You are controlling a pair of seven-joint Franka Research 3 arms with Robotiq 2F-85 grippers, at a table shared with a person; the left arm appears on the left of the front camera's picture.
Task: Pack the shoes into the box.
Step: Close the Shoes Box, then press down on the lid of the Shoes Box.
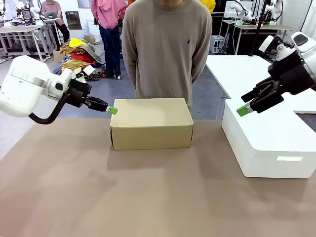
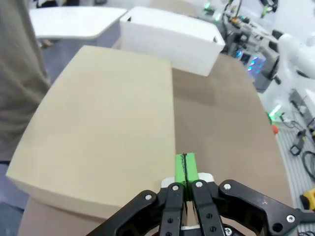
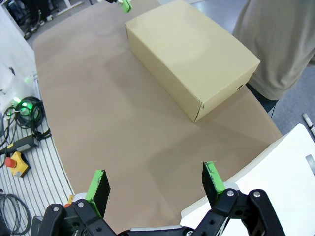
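The tan cardboard box [image 1: 151, 123] stands closed at the middle of the table, its flat lid down. The shoes are out of view. My left gripper [image 1: 112, 110] hovers at the box's upper left corner, shut with nothing held. In the left wrist view its green pads [image 2: 185, 167] press together just off the lid's edge [image 2: 98, 128]. My right gripper [image 1: 244, 109] hangs above the white box at the right. In the right wrist view it [image 3: 155, 181] is open and empty, high over the table, with the tan box [image 3: 189, 56] well ahead.
A large white rectangular box [image 1: 269, 143] sits on the table's right side, under my right gripper. A person in a beige sweater [image 1: 165, 49] stands right behind the tan box. Brown tabletop [image 1: 148, 197] spreads in front.
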